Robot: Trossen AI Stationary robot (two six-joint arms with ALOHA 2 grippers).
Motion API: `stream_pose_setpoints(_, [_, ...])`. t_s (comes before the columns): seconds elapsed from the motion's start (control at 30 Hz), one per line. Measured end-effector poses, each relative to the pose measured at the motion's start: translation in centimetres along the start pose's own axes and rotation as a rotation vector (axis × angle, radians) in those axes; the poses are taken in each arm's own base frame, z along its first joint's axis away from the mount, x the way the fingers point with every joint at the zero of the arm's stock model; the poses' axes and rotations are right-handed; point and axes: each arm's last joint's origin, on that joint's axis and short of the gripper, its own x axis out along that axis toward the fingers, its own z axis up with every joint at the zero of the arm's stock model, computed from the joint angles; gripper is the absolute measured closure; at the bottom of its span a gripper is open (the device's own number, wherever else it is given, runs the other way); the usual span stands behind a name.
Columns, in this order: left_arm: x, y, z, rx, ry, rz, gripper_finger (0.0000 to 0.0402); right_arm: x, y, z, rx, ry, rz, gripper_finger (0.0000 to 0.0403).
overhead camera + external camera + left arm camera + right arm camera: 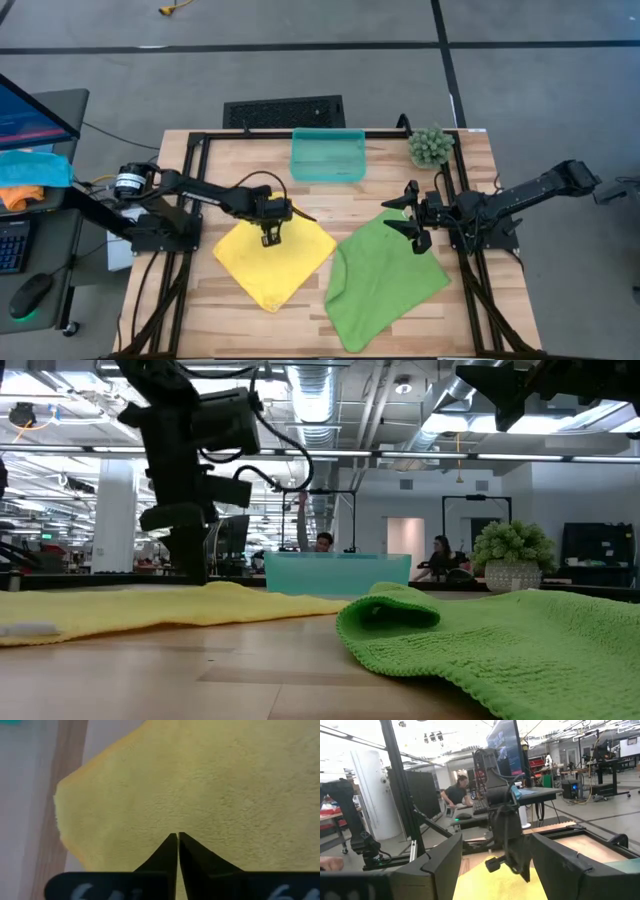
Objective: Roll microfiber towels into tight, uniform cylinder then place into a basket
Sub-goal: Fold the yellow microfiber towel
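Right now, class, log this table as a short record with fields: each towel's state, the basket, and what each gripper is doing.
yellow towel: flat, unrolled, on the table's left half
green towel: unrolled, one edge folded over, on the right half
basket: at the far edge, no towel in it
left gripper: fingers shut, over the yellow towel's far part
right gripper: fingers open, raised over the green towel's far corner
potted plant: right of the basket

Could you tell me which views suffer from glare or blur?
Low view: bright ceiling lights glare behind the arms, leaving them as silhouettes, and the near green towel is soft. Left wrist view: the yellow towel is slightly blurred. High view: evenly lit.
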Motion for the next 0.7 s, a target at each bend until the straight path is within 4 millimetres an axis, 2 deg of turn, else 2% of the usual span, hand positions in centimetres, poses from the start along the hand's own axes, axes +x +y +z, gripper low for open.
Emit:
stream_pose_setpoints(0.13, [1.0,1.2,-1.5,-0.076,0.079,0.02,0.0398,0.0,0.0,0.0,0.0,0.0,0.0,0.0148])
stream_pose_setpoints(0.3, [1.5,1.0,-2.6,-0.156,0.093,0.029,0.04,0.0,0.0,0.0,0.0,0.0,0.0,0.0148])
stream_pose_setpoints(0.53, [0.9,-0.8,-4.0,-0.503,0.179,0.079,0.0401,0.0,0.0,0.0,0.0,0.0,0.0,0.0148])
stream_pose_setpoints(0.7, [0.1,-3.0,-5.4,-0.546,0.262,0.106,0.0401,0.0,0.0,-0.2,-0.004,0.016,-0.002,0.0148])
